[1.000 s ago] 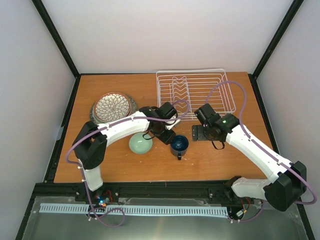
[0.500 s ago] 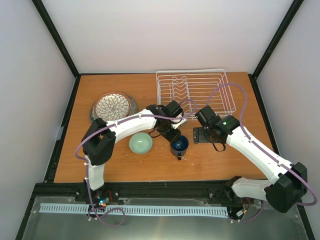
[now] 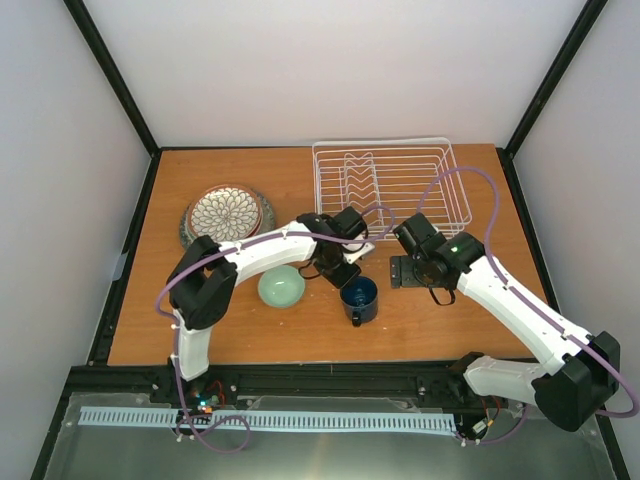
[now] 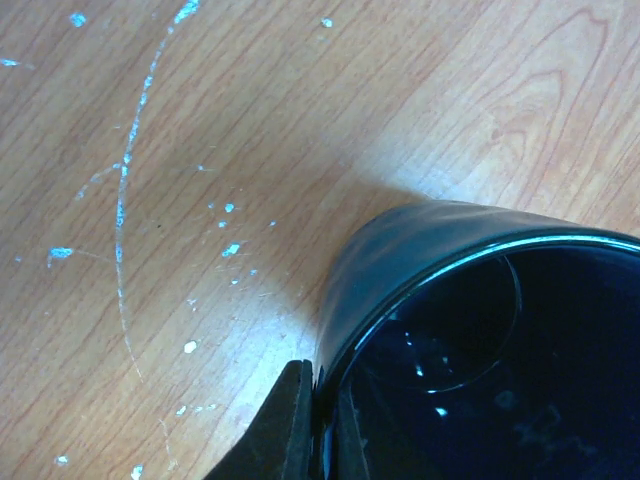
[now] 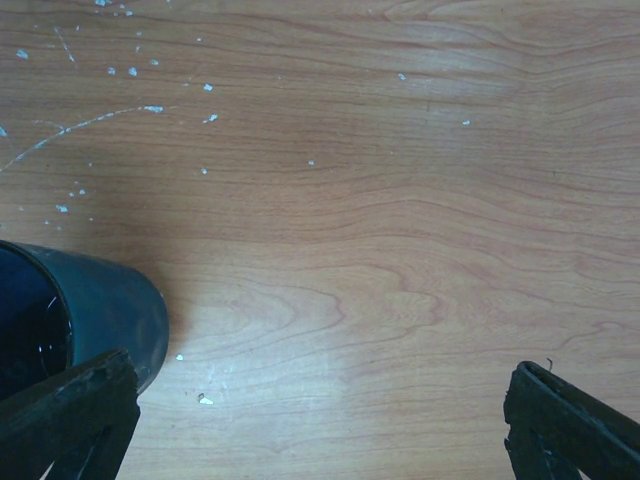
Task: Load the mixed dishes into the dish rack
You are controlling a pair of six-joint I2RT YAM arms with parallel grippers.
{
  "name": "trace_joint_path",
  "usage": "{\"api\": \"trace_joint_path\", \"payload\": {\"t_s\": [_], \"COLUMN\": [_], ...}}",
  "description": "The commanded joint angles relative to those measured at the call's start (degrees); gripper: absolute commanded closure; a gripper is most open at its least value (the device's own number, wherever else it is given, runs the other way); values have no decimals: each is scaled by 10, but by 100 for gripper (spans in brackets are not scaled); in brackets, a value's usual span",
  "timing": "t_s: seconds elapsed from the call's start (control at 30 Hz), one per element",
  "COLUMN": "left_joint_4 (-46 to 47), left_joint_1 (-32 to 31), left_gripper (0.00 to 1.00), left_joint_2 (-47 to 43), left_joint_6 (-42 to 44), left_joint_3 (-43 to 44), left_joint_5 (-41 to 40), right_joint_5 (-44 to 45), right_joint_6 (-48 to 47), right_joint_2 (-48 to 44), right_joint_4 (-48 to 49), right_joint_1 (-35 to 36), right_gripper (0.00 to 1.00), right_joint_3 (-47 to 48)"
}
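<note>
The mug stands upright on the surface, handle toward the near edge. The left tool sits at the mug's far-left rim. In its wrist view the left tool seems to pinch the mug wall, one finger outside, though the inner finger is hard to make out. The right tool hovers just right of the mug, spread wide and holding nothing. Its own view shows the mug beside its left finger. The bowl lies left of the mug. The rack stands at the far edge, and the petal plate rests far left. The surface is scratched, white-flecked wood, enclosed by white walls and black posts.
</note>
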Motion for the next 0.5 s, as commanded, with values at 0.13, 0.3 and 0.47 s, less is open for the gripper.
{"api": "trace_joint_path", "payload": {"t_s": [0.13,0.3,0.47], "left_joint_4": [20,46,84], "left_joint_1": [-10,-10,-12], "left_gripper": [99,99,99], "left_joint_2": [-17,-69,-153], "left_joint_6": [-15,-32,-47], "left_joint_3": [-25,-39,-50], "left_joint_5": [-3,-38,-92], "right_joint_5": [13,32,62], "right_joint_6": [10,20,33], "right_joint_2": [-13,-28,-73], "right_joint_4": [-15,-14,-12], "right_joint_1": [1,1,1], "right_gripper": [1,1,2], "right_joint_3": [1,9,41]}}
